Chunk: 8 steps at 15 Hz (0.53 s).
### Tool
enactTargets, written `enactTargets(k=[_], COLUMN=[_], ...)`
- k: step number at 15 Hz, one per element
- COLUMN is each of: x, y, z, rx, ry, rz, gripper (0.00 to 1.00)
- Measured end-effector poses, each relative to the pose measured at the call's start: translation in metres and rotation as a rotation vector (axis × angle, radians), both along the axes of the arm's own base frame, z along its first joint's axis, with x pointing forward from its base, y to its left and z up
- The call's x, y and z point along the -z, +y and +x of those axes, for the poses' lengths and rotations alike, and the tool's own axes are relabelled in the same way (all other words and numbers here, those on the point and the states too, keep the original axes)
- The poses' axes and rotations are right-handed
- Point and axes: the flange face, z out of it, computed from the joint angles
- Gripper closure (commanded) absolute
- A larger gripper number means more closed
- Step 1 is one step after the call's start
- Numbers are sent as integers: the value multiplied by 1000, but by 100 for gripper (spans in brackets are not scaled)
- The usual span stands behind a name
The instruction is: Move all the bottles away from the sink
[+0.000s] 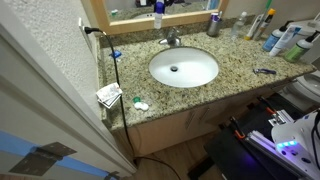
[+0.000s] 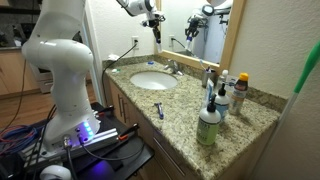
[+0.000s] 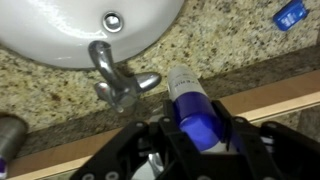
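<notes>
1 bottle (image 3: 188, 95) behind sink (image 3: 60, 25), near faucet (image 3: 118, 78); other bottles (image 2: 210, 125) at counter's (image 2: 255, 125) end.

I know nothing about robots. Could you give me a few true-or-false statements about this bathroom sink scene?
The pincer grips a white plastic bottle with a blue top. True.
A green plastic bottle stands on the speckled granite counter, well away from the white oval sink. True.
A razor lies in the sink. False: the blue razor lies on the counter.
Water is running. False: the chrome faucet shows no stream.
</notes>
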Motion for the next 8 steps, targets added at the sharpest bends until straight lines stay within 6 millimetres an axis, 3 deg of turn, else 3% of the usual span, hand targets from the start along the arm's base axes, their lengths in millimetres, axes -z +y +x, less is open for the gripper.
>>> enactTargets(k=[3,7,8], x=[-26,-29,-27], y=[-46,-106,-120], z=[-32,-77,-89], rx=[154,390,446], ry=[30,74,88], rz=[-16,24,45], gripper=[84,84,59])
